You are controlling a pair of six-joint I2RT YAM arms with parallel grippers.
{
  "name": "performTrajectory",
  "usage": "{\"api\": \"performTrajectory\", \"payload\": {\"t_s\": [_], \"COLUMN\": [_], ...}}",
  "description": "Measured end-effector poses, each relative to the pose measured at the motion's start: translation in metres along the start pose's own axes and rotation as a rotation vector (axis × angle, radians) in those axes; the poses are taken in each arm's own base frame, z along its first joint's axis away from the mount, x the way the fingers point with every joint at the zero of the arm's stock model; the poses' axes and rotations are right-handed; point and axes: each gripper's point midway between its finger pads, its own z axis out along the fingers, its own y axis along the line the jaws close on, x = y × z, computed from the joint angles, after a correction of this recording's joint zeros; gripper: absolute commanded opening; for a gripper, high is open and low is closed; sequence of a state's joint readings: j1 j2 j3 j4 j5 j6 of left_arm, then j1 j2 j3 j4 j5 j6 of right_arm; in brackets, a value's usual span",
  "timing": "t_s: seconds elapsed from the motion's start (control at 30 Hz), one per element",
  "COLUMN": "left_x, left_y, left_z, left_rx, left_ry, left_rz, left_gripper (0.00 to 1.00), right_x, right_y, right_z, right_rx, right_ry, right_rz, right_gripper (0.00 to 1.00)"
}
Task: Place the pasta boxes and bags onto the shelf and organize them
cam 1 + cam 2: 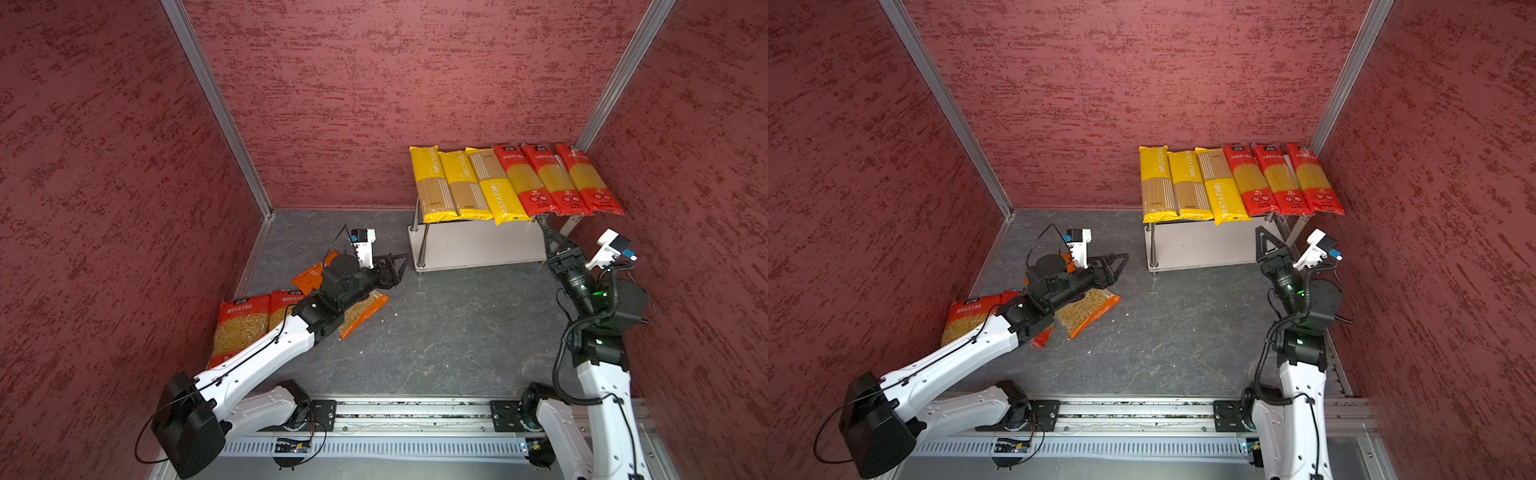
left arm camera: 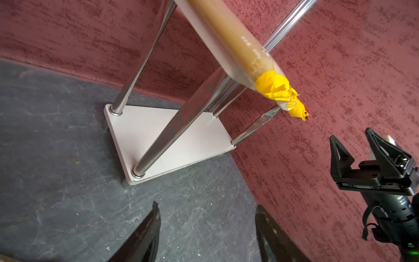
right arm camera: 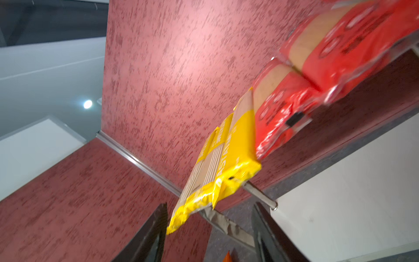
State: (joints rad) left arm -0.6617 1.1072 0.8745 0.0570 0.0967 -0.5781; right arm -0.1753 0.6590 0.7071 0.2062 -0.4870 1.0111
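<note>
The shelf (image 1: 478, 249) stands at the back right. Its top board carries three yellow spaghetti packs (image 1: 461, 185) and three red spaghetti packs (image 1: 557, 178) side by side, their front ends overhanging. Two wide red short-pasta packs (image 1: 241, 324) lie on the floor at the left, partly under my left arm. An orange short-pasta pack (image 1: 361, 313) lies beside them under the left wrist. My left gripper (image 1: 399, 268) hovers open and empty just left of the shelf's lower board (image 2: 172, 136). My right gripper (image 1: 1268, 235) points up below the red packs' front ends (image 3: 294, 95), open and empty.
Red textured walls close in the dark stone floor (image 1: 436, 332) on three sides, and the shelf sits in the back right corner. Chrome legs (image 2: 140, 68) join the boards. A metal rail (image 1: 415, 415) carrying both arm bases runs along the front.
</note>
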Motion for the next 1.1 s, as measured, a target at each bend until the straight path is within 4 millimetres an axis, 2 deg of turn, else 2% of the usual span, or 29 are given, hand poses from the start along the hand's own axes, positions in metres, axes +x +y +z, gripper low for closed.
{"api": "performTrajectory", "payload": {"t_s": [0.1, 0.17, 0.3, 0.37, 0.5, 0.63, 0.73, 0.83, 1.0, 1.1], "left_x": [-0.014, -0.02, -0.007, 0.002, 0.003, -0.002, -0.007, -0.013, -0.016, -0.012], "left_y": [0.009, 0.023, 0.056, 0.075, 0.11, 0.136, 0.159, 0.18, 0.18, 0.176], "left_z": [-0.005, -0.009, -0.025, -0.039, -0.07, -0.099, -0.118, -0.134, -0.135, -0.135], "left_rx": [-0.055, -0.109, -0.213, -0.272, -0.38, -0.454, -0.522, -0.594, -0.598, -0.608], "left_ry": [0.037, 0.056, 0.11, 0.142, 0.143, 0.125, 0.11, 0.092, 0.101, 0.114], "left_rz": [0.023, 0.026, 0.007, -0.016, -0.078, -0.148, -0.205, -0.262, -0.261, -0.238], "left_gripper": [0.66, 0.66, 0.66, 0.66, 0.66, 0.65, 0.65, 0.66, 0.66, 0.67], "right_x": [0.025, 0.043, 0.088, 0.116, 0.159, 0.204, 0.259, 0.326, 0.429, 0.48], "right_y": [0.01, 0.015, 0.019, 0.023, 0.035, 0.062, 0.076, 0.069, 0.044, 0.03], "right_z": [0.0, 0.002, 0.011, 0.016, 0.025, 0.034, 0.041, 0.047, 0.053, 0.054], "right_rx": [-0.014, -0.02, -0.018, -0.018, -0.015, -0.053, -0.065, -0.02, 0.103, 0.165], "right_ry": [0.064, 0.109, 0.235, 0.309, 0.421, 0.507, 0.598, 0.707, 0.866, 0.933], "right_rz": [-0.011, -0.014, -0.01, -0.022, -0.076, -0.122, -0.139, -0.162, -0.15, -0.123], "right_gripper": [0.57, 0.56, 0.55, 0.55, 0.55, 0.55, 0.54, 0.54, 0.52, 0.52]}}
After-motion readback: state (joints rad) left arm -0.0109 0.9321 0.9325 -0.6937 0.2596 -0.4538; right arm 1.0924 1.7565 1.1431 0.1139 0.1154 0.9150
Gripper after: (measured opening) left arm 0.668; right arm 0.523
